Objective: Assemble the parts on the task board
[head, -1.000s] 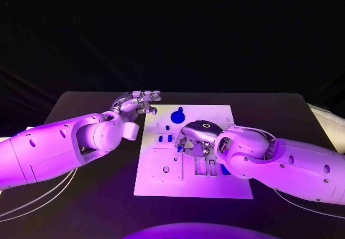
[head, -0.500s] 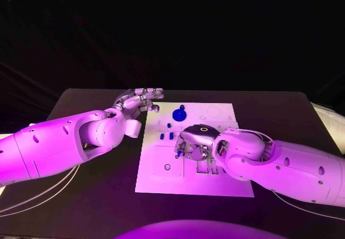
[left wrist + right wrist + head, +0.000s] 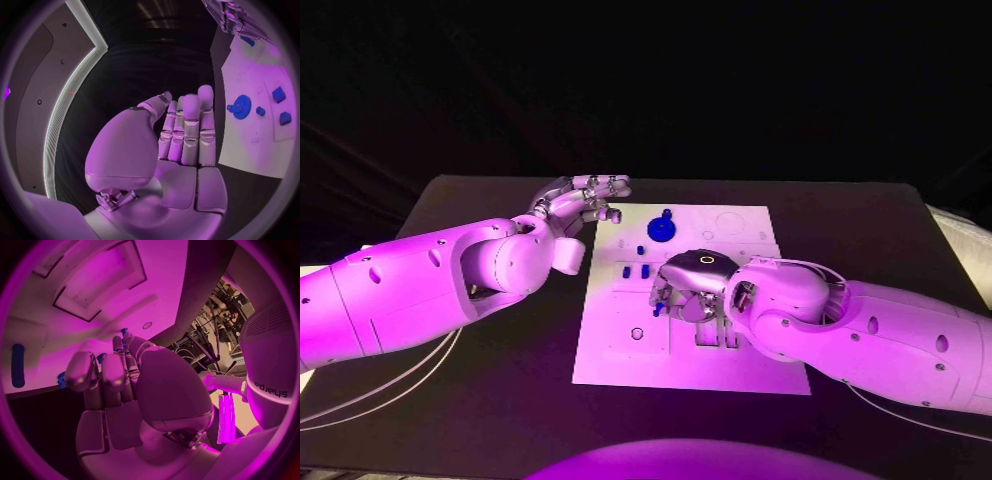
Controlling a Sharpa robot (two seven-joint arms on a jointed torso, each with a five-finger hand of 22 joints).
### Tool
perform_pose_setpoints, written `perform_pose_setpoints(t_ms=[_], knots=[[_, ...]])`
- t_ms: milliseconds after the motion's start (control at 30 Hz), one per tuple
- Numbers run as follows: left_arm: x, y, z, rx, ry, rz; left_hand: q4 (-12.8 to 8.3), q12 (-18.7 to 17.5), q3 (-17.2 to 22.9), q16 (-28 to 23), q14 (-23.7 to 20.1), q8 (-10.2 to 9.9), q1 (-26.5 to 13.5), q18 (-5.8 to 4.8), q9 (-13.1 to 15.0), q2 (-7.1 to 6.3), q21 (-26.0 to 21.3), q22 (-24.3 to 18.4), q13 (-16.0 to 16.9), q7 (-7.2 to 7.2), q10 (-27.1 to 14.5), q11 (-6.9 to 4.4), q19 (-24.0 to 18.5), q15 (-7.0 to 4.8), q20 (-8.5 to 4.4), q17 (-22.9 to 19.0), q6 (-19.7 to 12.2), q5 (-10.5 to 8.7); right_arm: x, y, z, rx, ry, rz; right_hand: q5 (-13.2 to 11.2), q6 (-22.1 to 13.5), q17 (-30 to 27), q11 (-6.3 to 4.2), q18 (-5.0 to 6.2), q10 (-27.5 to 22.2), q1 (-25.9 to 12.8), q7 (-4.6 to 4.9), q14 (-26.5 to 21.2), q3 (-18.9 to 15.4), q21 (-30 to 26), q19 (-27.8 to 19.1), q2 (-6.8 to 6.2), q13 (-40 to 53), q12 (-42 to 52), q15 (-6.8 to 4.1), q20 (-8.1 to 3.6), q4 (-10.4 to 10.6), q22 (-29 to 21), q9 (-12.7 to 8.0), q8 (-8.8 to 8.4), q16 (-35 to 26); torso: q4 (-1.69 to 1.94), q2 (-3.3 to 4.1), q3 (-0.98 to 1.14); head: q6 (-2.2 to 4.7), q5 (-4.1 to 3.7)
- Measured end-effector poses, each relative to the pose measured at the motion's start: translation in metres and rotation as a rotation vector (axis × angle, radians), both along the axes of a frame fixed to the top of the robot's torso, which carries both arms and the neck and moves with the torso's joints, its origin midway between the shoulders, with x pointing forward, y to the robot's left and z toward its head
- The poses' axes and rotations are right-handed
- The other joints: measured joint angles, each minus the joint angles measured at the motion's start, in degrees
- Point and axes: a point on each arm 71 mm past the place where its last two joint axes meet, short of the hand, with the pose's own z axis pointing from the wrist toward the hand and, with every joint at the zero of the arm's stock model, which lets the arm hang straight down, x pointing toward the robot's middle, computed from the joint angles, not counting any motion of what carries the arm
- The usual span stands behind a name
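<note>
Since a second ago, the right hand point(image 3: 687, 290) has crept a little toward the board's left side, while the left hand point(image 3: 578, 205) has barely shifted at the far left corner.

From the head view, the white task board point(image 3: 625, 360) lies in the middle of the black table point(image 3: 473, 410). The right hand hangs low over the board's middle, fingers curled downward, and a small blue part point(image 3: 656, 310) shows at its fingertips. Whether it is pinched or merely touched cannot be told. A blue gear point(image 3: 656, 232) sits near the board's far edge, and three small blue pegs point(image 3: 635, 272) sit between it and the right hand. The left hand hovers just off the board's corner, holding nothing.

From the left wrist view, the left hand point(image 3: 169, 145) has straight fingers lying side by side, palm bare. The task board point(image 3: 250, 140) lies beside it, carrying the blue gear point(image 3: 240, 106) and blue pieces.

From the right wrist view, the right hand point(image 3: 119, 385) curls its fingers toward the board point(image 3: 56, 350), which has recessed slots. A blue speck sits at the fingertips, and a long blue piece point(image 3: 18, 365) lies apart.

To do this step well, I judge the hand should line the part squarely over its slot, lower slowly, and keep it upright before letting go.
</note>
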Motion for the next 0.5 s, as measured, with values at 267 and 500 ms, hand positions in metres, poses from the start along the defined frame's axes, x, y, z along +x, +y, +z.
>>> perform_pose_setpoints(t_ms=[267, 500], knots=[[-0.0001, -0.0002, -0.0001, 0.0, 0.002, -0.003, 0.0, 0.0, 0.0, 0.0, 0.0, 0.0, 0.0, 0.0, 0.0, 0.0, 0.0, 0.0, 0.0, 0.0, 0.0, 0.0, 0.0, 0.0, 0.0, 0.0, 0.0, 0.0, -0.0001, 0.0047, -0.0031, -0.02, -0.012, 0.011, 0.0, 0.0, 0.0, 0.0, 0.0, 0.0, 0.0, 0.07, 0.0, 0.0, 0.0, 0.0, 0.0, 0.0, 0.0, 0.0, 0.0, 0.0, 0.0, 0.0, 0.28, 0.0, 0.03, 0.0, 0.02, -0.03, 0.08], [-0.0002, -0.0003, -0.0002, -0.001, 0.003, -0.005, 0.0, 0.0, 0.0, 0.0, 0.0, 0.0, 0.0, 0.0, 0.0, 0.0, 0.0, 0.0, 0.0, 0.0, 0.0, 0.0, 0.0, 0.0, 0.0, 0.0, 0.0, 0.0, -0.0009, 0.0077, -0.0033, -0.036, -0.02, 0.022, 0.0, 0.2, 0.1, 0.1, 0.0, 0.1, -0.3, -0.05, 0.0, 0.0, 0.0, 0.0, -0.33, 0.0, 0.0, 0.0, 0.0, 0.0, 0.0, 0.0, 0.28, 0.0, 0.01, 0.02, 0.02, -0.13, 0.12]])
